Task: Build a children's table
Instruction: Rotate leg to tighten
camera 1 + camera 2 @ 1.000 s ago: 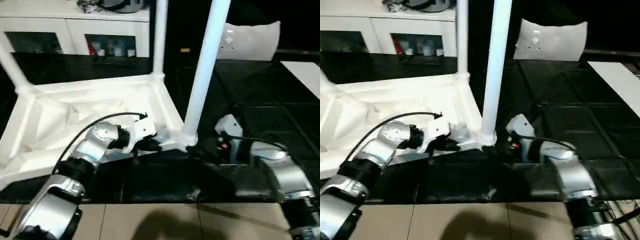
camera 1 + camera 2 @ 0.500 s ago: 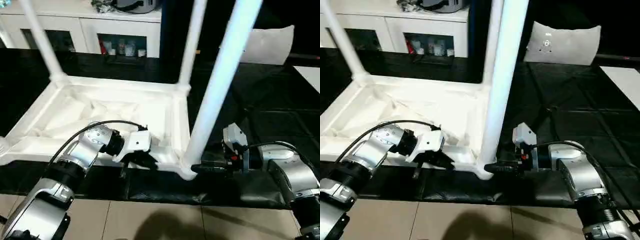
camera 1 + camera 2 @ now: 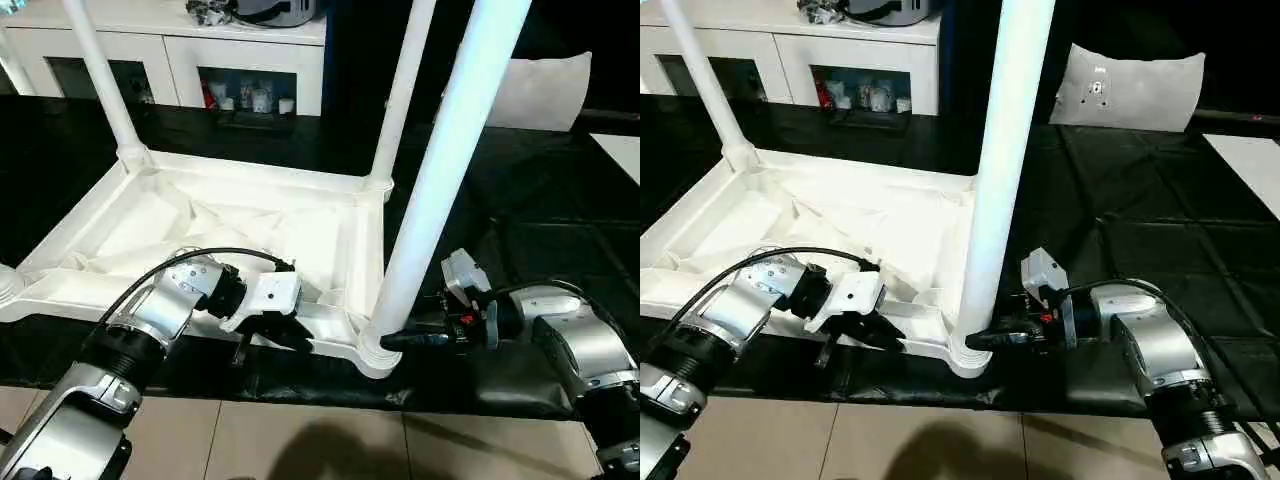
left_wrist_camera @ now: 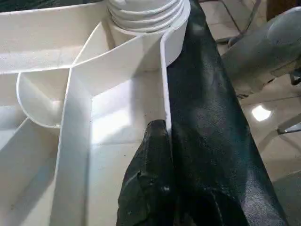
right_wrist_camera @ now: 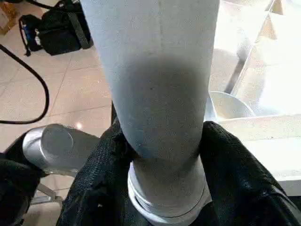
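Left gripper (image 3: 288,338): closed tight on the near rim of the table top (image 3: 180,225), just left of the near-right corner; the thin white wall is pinched between the black fingers (image 4: 150,188) in the left wrist view.
Table top: laid upside down on black sheeting (image 3: 560,230), ribbed underside up, long axis running left to right across the head view.
Far legs (image 3: 92,75): two are seen seated upright in the back corner sockets.
Near-right leg (image 3: 440,180): stood in the near-right socket (image 3: 375,352), long axis near vertical, leaning slightly right toward its top; threaded rings at its foot are exposed above the socket.
Key relation: the leg foot lies directly ahead of the right gripper, between its fingers, so the right arm is judged the nearer one for seating it; the left arm is placed to steady the top.
Right gripper (image 3: 405,340): nearly closed, fingers (image 5: 108,183) set either side of the leg's foot and touching it; whether it is firmly clamped cannot be told.
Look of the table: white, smooth, glossy plastic; tapered tube legs.
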Robot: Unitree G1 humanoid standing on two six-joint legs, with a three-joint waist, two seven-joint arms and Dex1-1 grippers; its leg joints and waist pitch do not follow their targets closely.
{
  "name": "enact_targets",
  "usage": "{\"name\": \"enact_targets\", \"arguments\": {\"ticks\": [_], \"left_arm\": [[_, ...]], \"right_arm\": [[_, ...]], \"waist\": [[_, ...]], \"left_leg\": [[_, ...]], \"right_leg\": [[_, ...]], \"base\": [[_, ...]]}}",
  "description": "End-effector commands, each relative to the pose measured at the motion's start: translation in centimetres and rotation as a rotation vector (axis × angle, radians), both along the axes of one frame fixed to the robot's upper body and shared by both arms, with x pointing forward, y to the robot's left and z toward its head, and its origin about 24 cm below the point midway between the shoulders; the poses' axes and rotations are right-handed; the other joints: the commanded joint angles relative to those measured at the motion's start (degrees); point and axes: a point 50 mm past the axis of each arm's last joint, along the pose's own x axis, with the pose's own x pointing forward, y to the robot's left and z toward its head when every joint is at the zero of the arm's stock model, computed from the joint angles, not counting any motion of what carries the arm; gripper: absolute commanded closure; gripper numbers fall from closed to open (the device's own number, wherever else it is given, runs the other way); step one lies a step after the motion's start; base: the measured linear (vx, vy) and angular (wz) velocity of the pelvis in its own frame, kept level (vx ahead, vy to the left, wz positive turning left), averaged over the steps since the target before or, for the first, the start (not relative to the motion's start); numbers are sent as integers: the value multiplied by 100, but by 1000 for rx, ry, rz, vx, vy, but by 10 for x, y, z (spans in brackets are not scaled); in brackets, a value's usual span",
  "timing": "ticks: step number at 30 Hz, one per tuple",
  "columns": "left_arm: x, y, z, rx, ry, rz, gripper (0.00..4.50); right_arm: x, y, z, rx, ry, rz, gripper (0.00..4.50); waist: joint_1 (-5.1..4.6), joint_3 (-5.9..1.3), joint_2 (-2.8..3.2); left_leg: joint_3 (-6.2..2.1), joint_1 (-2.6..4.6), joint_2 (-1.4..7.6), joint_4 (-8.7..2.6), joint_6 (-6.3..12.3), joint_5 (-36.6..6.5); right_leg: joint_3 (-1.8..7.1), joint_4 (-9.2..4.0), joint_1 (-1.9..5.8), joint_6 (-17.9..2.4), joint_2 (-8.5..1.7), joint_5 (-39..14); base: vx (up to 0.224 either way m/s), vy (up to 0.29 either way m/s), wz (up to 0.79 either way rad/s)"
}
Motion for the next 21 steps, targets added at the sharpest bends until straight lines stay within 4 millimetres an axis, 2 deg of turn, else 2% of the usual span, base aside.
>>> {"name": "enact_targets", "arguments": {"ticks": [1, 5, 7, 9, 11, 12, 13, 14, 15, 16, 17, 19, 20, 21], "left_arm": [[-6, -8, -3, 27, 16, -70, 450], [-2, -16, 1, -51, 51, 7, 450], [6, -21, 3, -77, 40, 93, 450], [15, -28, 6, -115, 24, 182, 450], [21, -34, 8, -139, 11, 242, 450], [23, -36, 9, -142, 8, 261, 450], [27, -41, 10, -147, 3, 313, 450], [29, -43, 10, -148, 1, 329, 450], [29, -43, 10, -148, 1, 329, 450], [36, -51, 13, -168, -5, 416, 450], [41, -56, 15, -176, -18, 469, 450], [44, -60, 16, -181, -29, 514, 450], [52, -66, 17, -186, -70, 594, 450], [52, -66, 17, -186, -70, 594, 450]], "right_arm": [[-3, 3, 2, 13, 19, 43, 261], [-3, 8, 5, 64, 66, -10, 262], [0, 15, 3, 46, 80, -100, 262], [5, 23, 0, 31, 71, -203, 262], [12, 30, -3, 15, 55, -300, 262], [14, 32, -4, 5, 51, -338, 262], [23, 37, -7, -21, 53, -462, 262], [25, 39, -8, -30, 55, -501, 262], [25, 39, -8, -30, 55, -501, 262], [33, 46, -9, -51, 52, -623, 262], [36, 50, -10, -58, 44, -677, 262], [39, 54, -9, -67, 33, -726, 263], [45, 61, -9, -82, 17, -829, 263], [45, 61, -9, -82, 17, -829, 263]], "waist": [[-28, -406, -18], [-22, -414, -14], [-43, -400, -4], [-68, -381, -6], [-94, -369, -6], [-109, -372, -10], [-153, -376, -12], [-237, -368, -5], [-237, -368, -5], [-294, -393, -3], [-329, -389, 14], [-341, -412, 11], [-348, -414, 17], [-355, -421, 15]], "left_leg": [[-126, -55, 393, -351, 492, 216], [-133, -58, 400, -347, 470, 282], [-141, -48, 402, -361, 418, 257], [-132, -28, 368, -372, 303, 122], [-107, -23, 291, -376, 186, -94], [-109, -30, 286, -378, 166, -94], [-132, -31, 300, -383, 135, -131], [-151, -48, 316, -387, 101, -147], [-151, -48, 316, -387, 101, -147], [-143, -58, 282, -369, 129, -137], [-154, -62, 291, -372, 126, -56], [-158, -60, 288, -361, 158, 27], [-155, -72, 296, -358, 216, 173], [-160, -68, 305, -356, 213, 221]], "right_leg": [[533, -382, 430, 110, -627, -1354], [536, -366, 439, 110, -622, -1250], [527, -389, 431, 144, -621, -1340], [503, -455, 419, 219, -610, -1631], [464, -555, 426, 440, -591, -2110], [457, -564, 432, 481, -585, -2134], [441, -572, 436, 523, -586, -2142], [430, -565, 430, 494, -583, -2085], [430, -565, 430, 494, -583, -2085], [444, -567, 457, 533, -594, -2023], [442, -548, 446, 466, -594, -1930], [446, -537, 448, 443, -594, -1797], [474, -496, 431, 352, -590, -1574], [477, -483, 425, 317, -599, -1502]], "base": [[0, 0, 0], [0, 0, 0], [0, 0, 0], [0, 0, 0], [0, 0, 0], [0, 0, 0], [0, 0, 0], [0, 0, 0], [0, 0, 0], [0, 0, 0], [0, 0, 0], [0, 0, 0], [0, 0, 0], [0, 0, 0]]}}
